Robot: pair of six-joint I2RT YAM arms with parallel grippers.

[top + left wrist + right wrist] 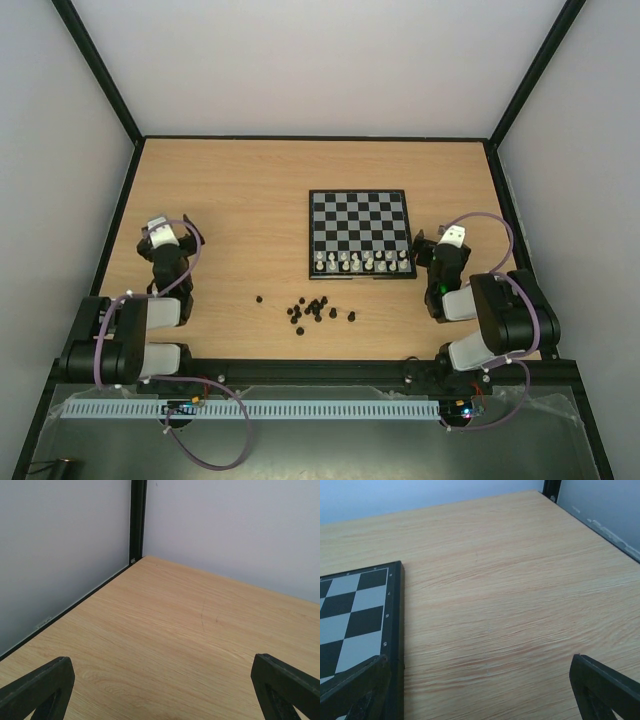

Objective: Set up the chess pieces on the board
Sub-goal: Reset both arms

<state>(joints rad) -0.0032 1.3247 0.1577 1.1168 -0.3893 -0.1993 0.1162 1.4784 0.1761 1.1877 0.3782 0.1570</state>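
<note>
Top view: board (358,222) right of centre, white pieces (362,264) lined along its near edge. Right gripper (428,248) just beside board's near right corner, so it's your nearer arm; pieces lie to its left. Black pieces (312,310) loose between arms.
Left wrist: left gripper (160,665) spread apart, empty.
Right wrist: jaws spread, empty; board at left.

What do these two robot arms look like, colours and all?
The left arm and right arm are black with pale grey joint housings. Each has a white block at the wrist and a looping purple cable. The fingers are black wedges.
</note>
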